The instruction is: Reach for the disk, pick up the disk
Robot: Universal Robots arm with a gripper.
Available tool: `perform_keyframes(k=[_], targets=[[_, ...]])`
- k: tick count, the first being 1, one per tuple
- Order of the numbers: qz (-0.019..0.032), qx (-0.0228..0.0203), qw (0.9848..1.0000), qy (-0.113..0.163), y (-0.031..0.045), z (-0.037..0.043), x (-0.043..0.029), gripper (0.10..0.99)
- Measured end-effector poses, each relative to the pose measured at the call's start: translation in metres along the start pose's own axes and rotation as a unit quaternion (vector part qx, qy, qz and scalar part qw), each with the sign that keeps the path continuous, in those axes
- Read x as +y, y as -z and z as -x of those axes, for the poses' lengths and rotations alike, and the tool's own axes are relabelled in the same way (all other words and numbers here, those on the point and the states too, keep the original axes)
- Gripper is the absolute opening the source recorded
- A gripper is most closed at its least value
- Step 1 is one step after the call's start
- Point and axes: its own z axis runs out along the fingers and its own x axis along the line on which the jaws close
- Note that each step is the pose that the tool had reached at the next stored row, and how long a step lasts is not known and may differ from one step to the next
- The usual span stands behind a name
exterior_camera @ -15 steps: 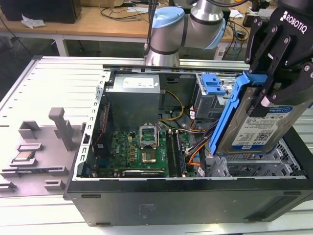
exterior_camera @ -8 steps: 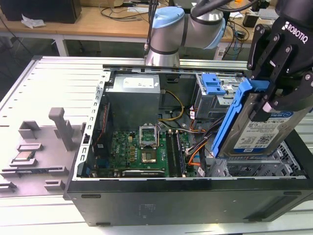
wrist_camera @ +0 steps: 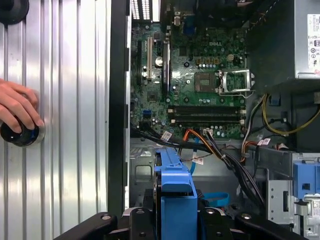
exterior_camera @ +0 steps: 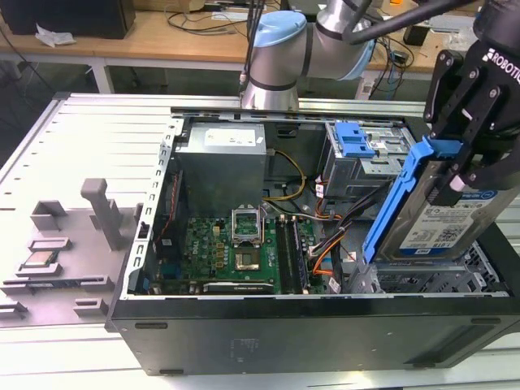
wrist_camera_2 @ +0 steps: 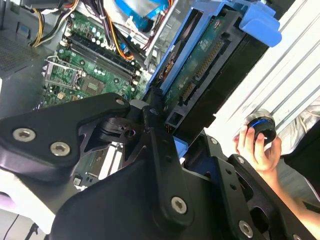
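The tool [exterior_camera: 470, 175] gripped the disk [exterior_camera: 443, 223] by its upper end, holding it tilted above the open computer case [exterior_camera: 268, 325], at the exterior view's right, clear of the motherboard [exterior_camera: 236, 252] below.

This looks like a robotics lab or electronics workshop. An opened computer case [exterior_camera: 325, 244] with its circuit board [exterior_camera: 236, 252] bare sits on a ribbed metal surface [exterior_camera: 89, 138], and wooden benches [exterior_camera: 162, 36] strewn with cables [exterior_camera: 203, 20] stand behind.
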Motion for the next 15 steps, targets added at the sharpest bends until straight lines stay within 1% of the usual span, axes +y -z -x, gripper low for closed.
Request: perform_keyframes(k=[2, 5, 15], targets=[[0.0005, 0.0000, 1.0000, 0.000, -0.0021, 0.0022, -0.0057, 0.365], [0.0009, 0.0000, 1.0000, 0.000, -0.0039, 0.0035, -0.0101, 0.365], [0.0009, 0.0000, 1.0000, 0.000, -0.0041, 0.0036, -0.0111, 0.365]])
